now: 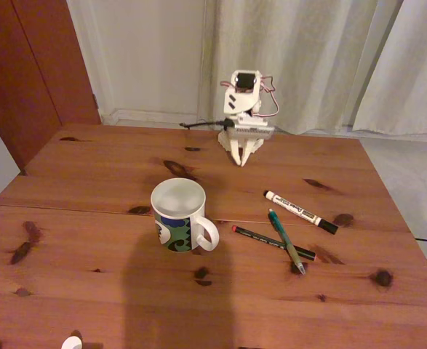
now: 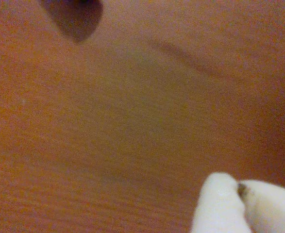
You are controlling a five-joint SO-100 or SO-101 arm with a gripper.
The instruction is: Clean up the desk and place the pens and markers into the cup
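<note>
White arm [image 1: 244, 102] being held folded low at its base, gripper [image 1: 244, 157] being pointed downward, fingertips [image 2: 220, 204] seemingly being pressed together, nothing being gripped.

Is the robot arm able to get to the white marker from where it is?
Probably yes. The gripper rests folded at the desk's far edge, and bare wood lies between it and the white marker. The cup stands off to the side.

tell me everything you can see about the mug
The mug is white, ceramic by its look, with a blue, green and black pattern round its lower half and a white handle toward the right in the fixed view. It stands upright on the wooden desk, looks empty, and touches nothing else. The pens lie apart to its right.
</note>
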